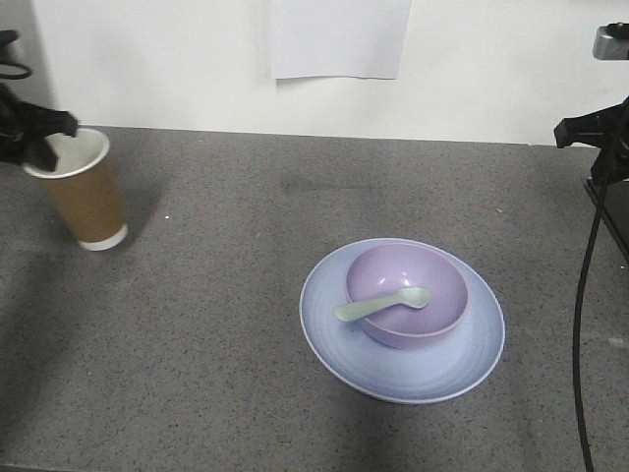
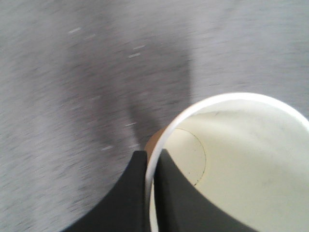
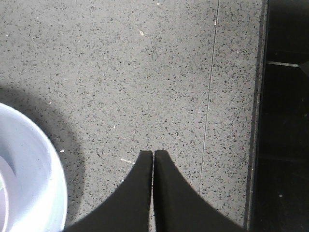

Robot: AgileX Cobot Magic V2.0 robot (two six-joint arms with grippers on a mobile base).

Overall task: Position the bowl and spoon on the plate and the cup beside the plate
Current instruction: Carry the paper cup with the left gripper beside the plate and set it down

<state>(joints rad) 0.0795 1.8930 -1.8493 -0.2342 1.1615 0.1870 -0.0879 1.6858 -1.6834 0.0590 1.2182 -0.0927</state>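
Left hand (image 2: 147,193) pinches the paper cup (image 1: 86,192) by its rim wall; light, thin-walled, crushable, so a gentle grip is advised; right hand (image 3: 153,193) closed, empty.

Matte black tapered fingers (image 3: 145,193) (smooth, curved), black cable (image 1: 585,295) beside the right arm.
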